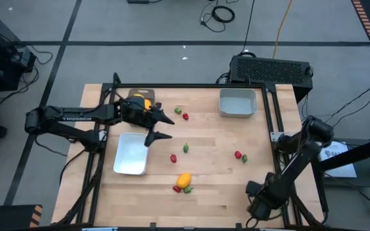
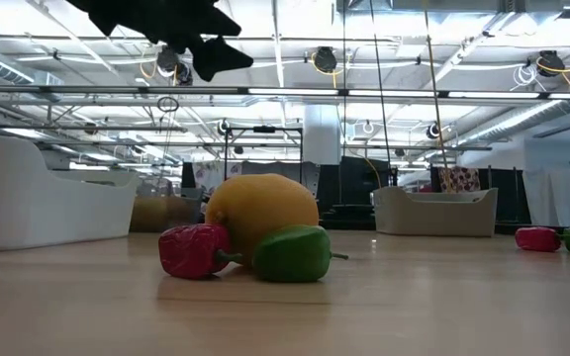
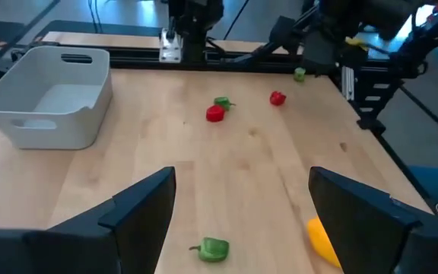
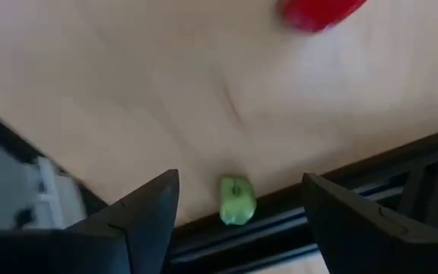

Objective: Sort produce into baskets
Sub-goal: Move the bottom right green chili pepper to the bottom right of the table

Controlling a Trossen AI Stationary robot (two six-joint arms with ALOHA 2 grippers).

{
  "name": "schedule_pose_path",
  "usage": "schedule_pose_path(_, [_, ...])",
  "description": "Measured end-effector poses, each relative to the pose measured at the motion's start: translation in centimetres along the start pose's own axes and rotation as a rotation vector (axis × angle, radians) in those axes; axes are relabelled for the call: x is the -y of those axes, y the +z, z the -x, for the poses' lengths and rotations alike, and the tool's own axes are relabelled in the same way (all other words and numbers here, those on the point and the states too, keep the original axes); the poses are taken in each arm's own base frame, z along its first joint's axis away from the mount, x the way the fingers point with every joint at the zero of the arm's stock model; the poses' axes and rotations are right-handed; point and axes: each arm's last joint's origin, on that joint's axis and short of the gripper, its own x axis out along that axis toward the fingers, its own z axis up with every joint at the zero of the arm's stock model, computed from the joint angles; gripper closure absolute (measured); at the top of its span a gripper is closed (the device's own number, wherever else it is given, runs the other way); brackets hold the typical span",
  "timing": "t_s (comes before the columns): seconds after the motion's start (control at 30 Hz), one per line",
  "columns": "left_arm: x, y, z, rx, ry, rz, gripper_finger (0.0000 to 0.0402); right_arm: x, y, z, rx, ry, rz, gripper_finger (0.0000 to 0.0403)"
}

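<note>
1. The left gripper was open and empty, its two fingers spread, raised above the table just beside the white tray, at the corner nearest the brown tray.
2. The right gripper was also open and empty, moving at the table edge far from the white tray, past the lemon.
3. Produce lay loose on the table: a lemon with a red piece and a green piece touching it, near the white tray; other red and green pieces lay farther out, toward the grey bin.
4. Judged step: reaching for a pick; most sorting remained.
5. Next move called for lowering the open right fingers around one piece, likely the green one nearest that gripper.
</note>
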Motion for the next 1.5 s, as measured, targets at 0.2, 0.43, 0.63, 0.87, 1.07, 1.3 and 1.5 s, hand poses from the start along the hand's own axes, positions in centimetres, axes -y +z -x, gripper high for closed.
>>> schedule_pose_path(0.2, [0.0, 0.0, 0.0, -0.002, 0.022, 0.001, 0.0093, -1.1, 0.8, -3.2, -0.176, -0.082, 0.05, 0.0135])
schedule_pose_path(0.43, [0.0, 0.0, 0.0, -0.002, 0.025, 0.023, 0.0093, -1.6, 1.4, -5.6, -0.332, -0.118, 0.101, 0.0135])
schedule_pose_path(0.63, [0.0, 0.0, 0.0, -0.003, 0.024, 0.034, 0.0093, -1.6, 1.7, -7.0, -0.362, -0.166, 0.147, 0.0138])
schedule_pose_path(0.87, [0.0, 0.0, 0.0, -0.003, 0.024, 0.034, 0.0093, -1.6, 1.2, -7.5, -0.405, -0.178, 0.163, 0.0185])
schedule_pose_path(1.07, [0.0, 0.0, 0.0, -0.003, 0.024, 0.034, 0.0093, -1.6, 1.3, -7.4, -0.419, -0.165, 0.155, 0.0255])
schedule_pose_path(1.3, [0.0, 0.0, 0.0, -0.003, 0.023, 0.041, 0.0093, -2.0, 2.5, -7.2, -0.416, -0.1, 0.147, 0.0326])
schedule_pose_path(1.5, [0.0, 0.0, 0.0, -0.003, 0.023, 0.042, 0.0093, -1.8, 3.9, -6.7, -0.412, -0.068, 0.122, 0.0328])
